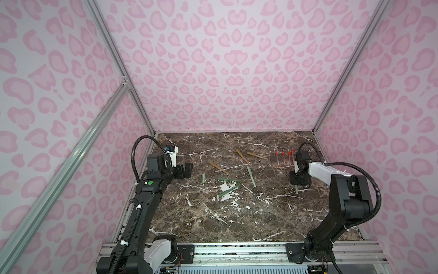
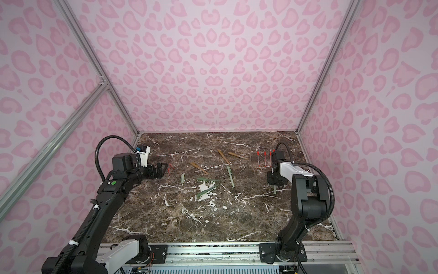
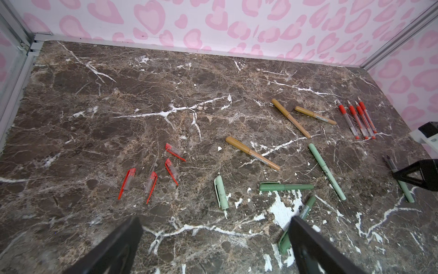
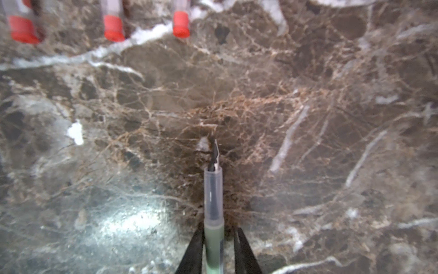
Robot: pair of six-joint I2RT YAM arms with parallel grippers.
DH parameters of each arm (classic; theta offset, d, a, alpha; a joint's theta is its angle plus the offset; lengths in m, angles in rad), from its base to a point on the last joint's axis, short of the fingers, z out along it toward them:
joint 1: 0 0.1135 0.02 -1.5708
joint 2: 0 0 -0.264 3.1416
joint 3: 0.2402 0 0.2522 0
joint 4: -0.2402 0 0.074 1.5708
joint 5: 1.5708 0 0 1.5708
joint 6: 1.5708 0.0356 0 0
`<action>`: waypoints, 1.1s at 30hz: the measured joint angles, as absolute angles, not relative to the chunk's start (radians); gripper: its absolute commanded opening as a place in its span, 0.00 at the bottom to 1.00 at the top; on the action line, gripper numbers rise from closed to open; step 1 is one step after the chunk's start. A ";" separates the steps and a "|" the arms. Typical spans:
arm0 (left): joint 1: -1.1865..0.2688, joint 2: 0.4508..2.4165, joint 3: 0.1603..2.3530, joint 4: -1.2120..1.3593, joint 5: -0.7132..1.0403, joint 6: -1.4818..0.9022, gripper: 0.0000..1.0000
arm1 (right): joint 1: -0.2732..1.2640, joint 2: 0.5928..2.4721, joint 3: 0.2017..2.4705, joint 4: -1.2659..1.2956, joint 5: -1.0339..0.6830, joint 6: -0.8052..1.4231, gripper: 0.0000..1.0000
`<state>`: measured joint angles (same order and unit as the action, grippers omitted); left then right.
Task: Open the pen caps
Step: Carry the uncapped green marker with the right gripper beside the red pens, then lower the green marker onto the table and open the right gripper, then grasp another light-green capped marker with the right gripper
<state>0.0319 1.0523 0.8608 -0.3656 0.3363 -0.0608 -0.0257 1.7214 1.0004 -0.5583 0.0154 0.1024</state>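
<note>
**Top views:** marble table w/ pens strewn over its far half. L gripper hangs over its own side, jaws wide apart, nothing btwn them. R gripper points down on its side; an uncapped green pen sticks out from under it, lying on the marble. A loose green cap lies near L gripper. Mid-table: three tan pens and three capped green pens, caps on. Four red pens sit in a row just beyond R gripper. In a top view the red caps peek out beside L gripper, mostly hidden.

**Left wrist:** shows those caps properly. Four red caps are off their pens, in a loose cluster on bare marble, well apart from the red pens, w/ the green cap near them. L fingers are spread wide and empty.

**Right wrist:** only close look at R fingers. They flank the green barrel, w/ a small gap showing at one finger, so the jaws are slightly parted, not clamped. Nib is bare. Three red pen ends show blurred at the frame edge.
</note>
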 measured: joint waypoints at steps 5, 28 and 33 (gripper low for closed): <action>0.037 1.052 0.861 -0.366 0.337 -0.061 1.00 | -0.021 1.676 0.997 -0.583 0.012 0.102 0.33; 0.051 1.056 0.863 -0.361 0.345 -0.065 0.98 | 0.295 1.549 1.058 -0.617 -0.083 0.257 0.36; 0.051 1.056 0.864 -0.360 0.345 -0.065 0.98 | 0.385 1.635 1.107 -0.583 -0.088 0.303 0.36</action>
